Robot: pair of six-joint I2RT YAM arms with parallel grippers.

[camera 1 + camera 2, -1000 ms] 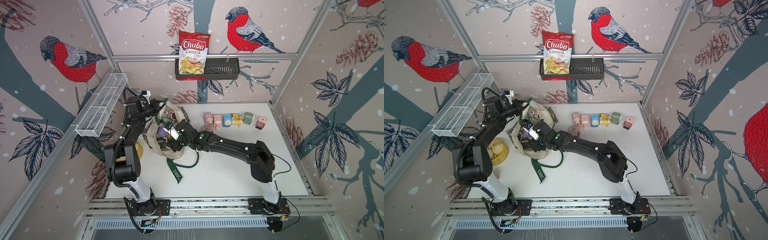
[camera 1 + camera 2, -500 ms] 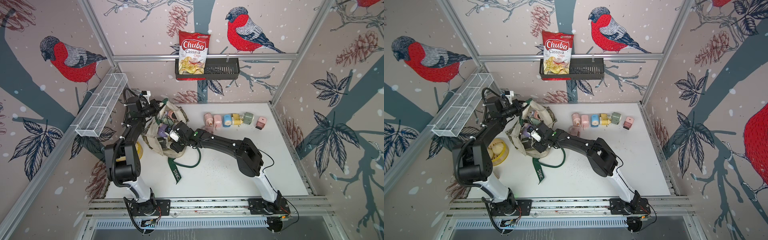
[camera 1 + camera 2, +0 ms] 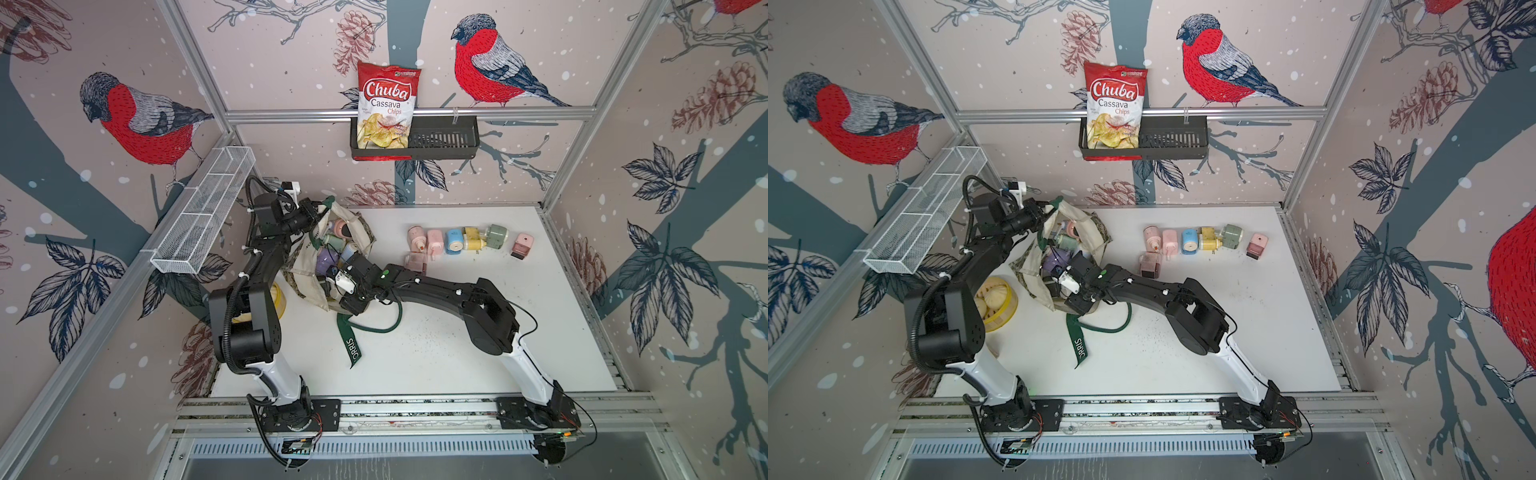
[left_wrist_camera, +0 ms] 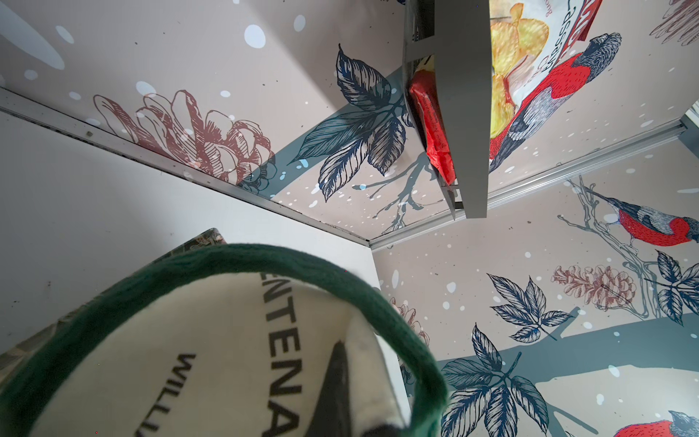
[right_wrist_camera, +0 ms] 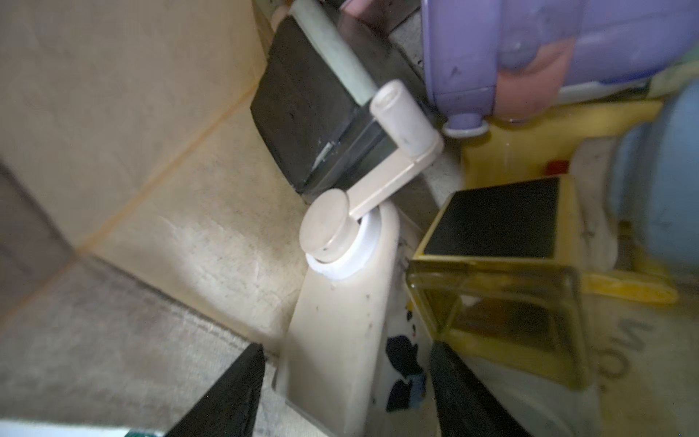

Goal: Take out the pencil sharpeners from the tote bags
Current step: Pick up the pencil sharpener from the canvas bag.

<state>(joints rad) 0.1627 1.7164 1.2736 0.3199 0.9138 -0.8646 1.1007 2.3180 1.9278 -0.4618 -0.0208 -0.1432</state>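
the tote [image 3: 301, 270] lies open-mouthed by the tabletop's back left corner. its upper edge is pinched in the tight-closed left gripper [image 3: 312, 212] next to a green handle [image 4: 264, 257], with a purple sharpener [image 3: 325, 261] and others heaped inside. the right gripper [image 5: 346, 352] reaches into the mouth from the front, jaws fairly wide, a finger on each side of a cream sharpener [image 5: 340, 302] lying on the canvas beside a yellow sharpener [image 5: 503, 272], with a sliver of canvas showing between one finger and it. seven more sharpeners [image 3: 455, 242] sit out near the back edge, right of the tote.
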